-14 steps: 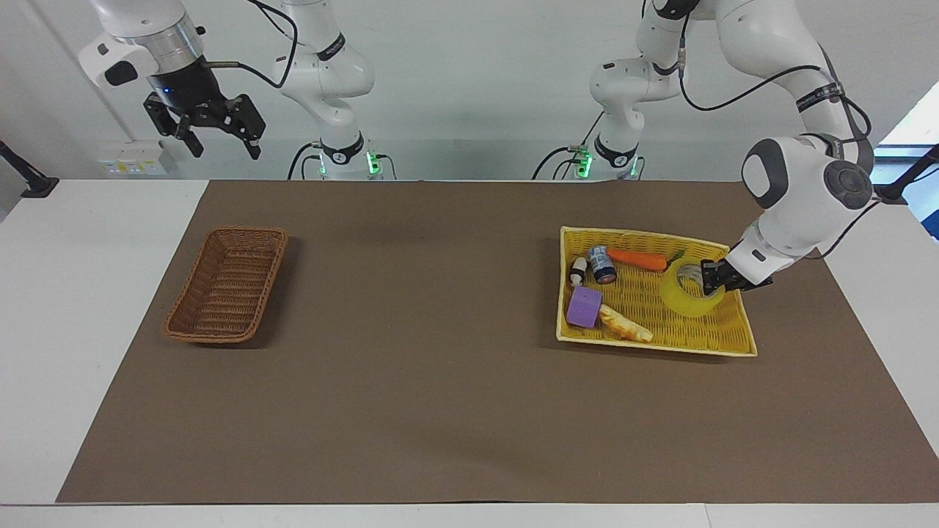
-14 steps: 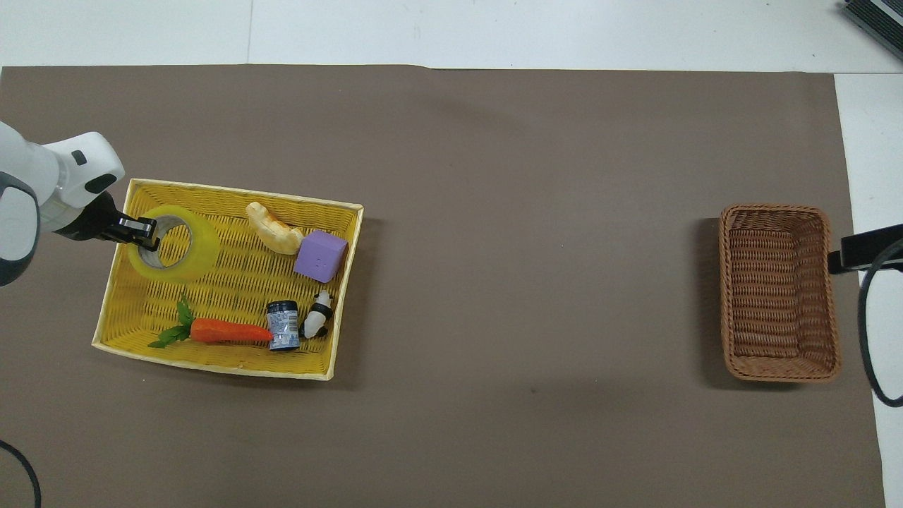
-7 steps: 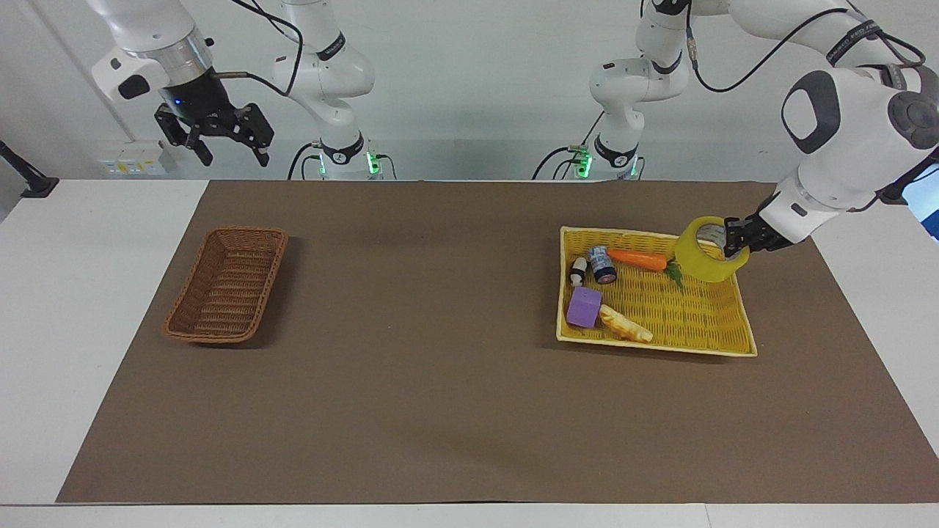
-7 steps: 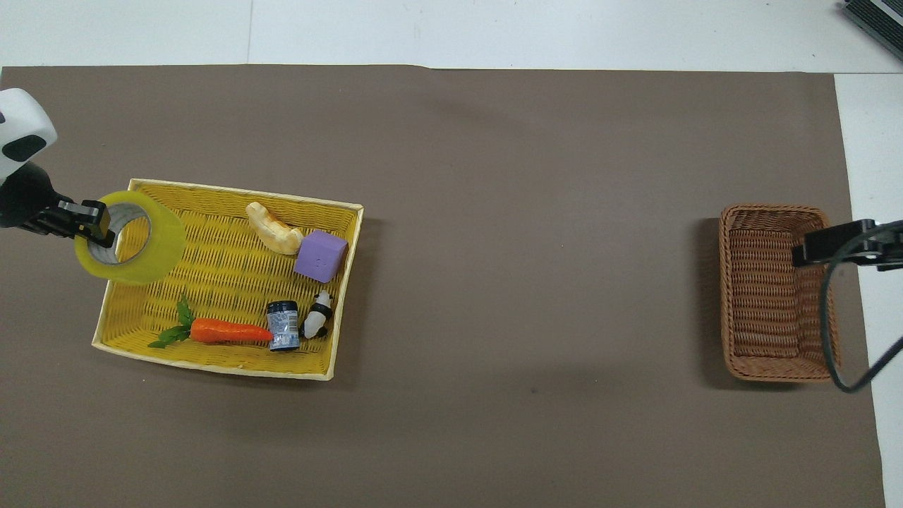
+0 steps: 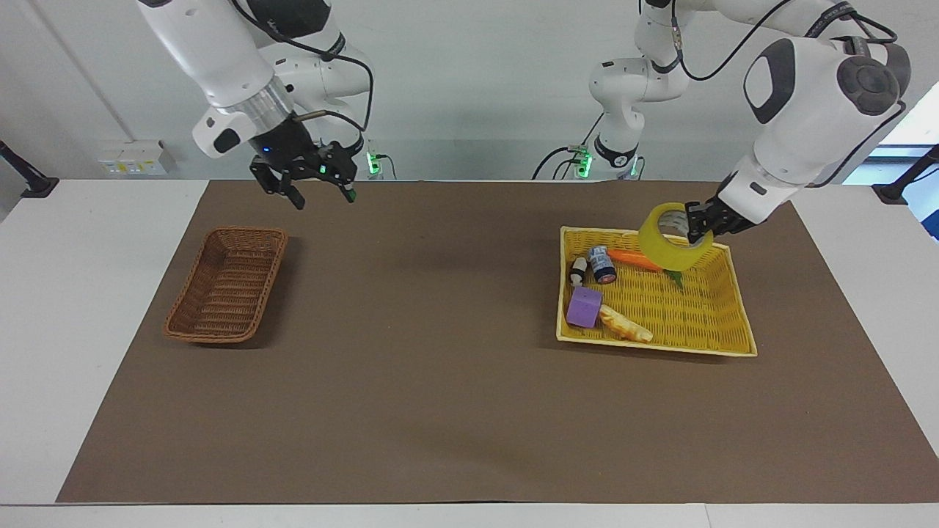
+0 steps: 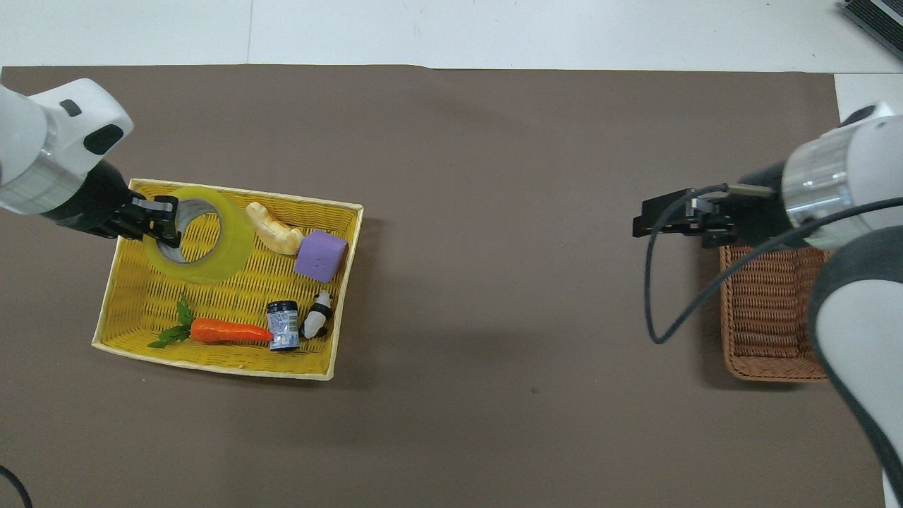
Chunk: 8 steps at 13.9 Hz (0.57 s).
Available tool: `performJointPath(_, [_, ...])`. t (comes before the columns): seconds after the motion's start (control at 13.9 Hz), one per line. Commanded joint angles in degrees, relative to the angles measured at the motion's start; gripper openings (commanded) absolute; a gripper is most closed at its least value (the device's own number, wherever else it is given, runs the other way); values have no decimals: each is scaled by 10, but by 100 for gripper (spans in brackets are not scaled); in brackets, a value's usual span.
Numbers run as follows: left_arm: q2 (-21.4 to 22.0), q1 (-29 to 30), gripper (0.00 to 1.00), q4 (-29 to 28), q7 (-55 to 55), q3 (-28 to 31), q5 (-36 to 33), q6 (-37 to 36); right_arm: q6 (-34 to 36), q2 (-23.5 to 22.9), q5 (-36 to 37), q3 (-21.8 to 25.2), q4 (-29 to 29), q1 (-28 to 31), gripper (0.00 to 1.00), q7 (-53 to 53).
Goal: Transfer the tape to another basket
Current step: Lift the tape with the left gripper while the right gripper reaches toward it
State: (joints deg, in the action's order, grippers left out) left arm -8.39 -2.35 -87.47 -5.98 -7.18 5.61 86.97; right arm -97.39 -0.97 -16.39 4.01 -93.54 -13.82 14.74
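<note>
Holding the tape (image 5: pixel 673 236) by its wall, one finger inside the ring, left claw (image 5: pixel 698 221) clamped, raised over the yellow basket (image 5: pixel 736 323). Probably light, stiff, a little slippery. Right claw (image 5: pixel 320 188) spread wide, empty, up beside the brown basket (image 5: pixel 226 286).

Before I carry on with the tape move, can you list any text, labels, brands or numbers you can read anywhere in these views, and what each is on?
No text can be read.
Small jar in the yellow basket: blue-and-white printed label, too small to read.
Left arm: dark band with pale marks, illegible.
Wall plate at the right arm's end: marks too small to read.
Tape, brown basket: no print visible.
</note>
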Motion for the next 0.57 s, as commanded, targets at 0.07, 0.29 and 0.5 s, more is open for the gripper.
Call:
performJointPath(0.07, [36, -34, 0, -49, -17, 9, 85, 13, -67, -46, -62, 1, -3, -43, 100, 74])
performJointPath(0.29, [64, -79, 0, -121, -14, 9, 141, 87, -85, -72, -123, 1, -5, -70, 100, 113])
performJointPath(0.5, [55, -130, 0, -152, -12, 9, 204, 149, -133, -83, -185, 1, -7, -91, 100, 169])
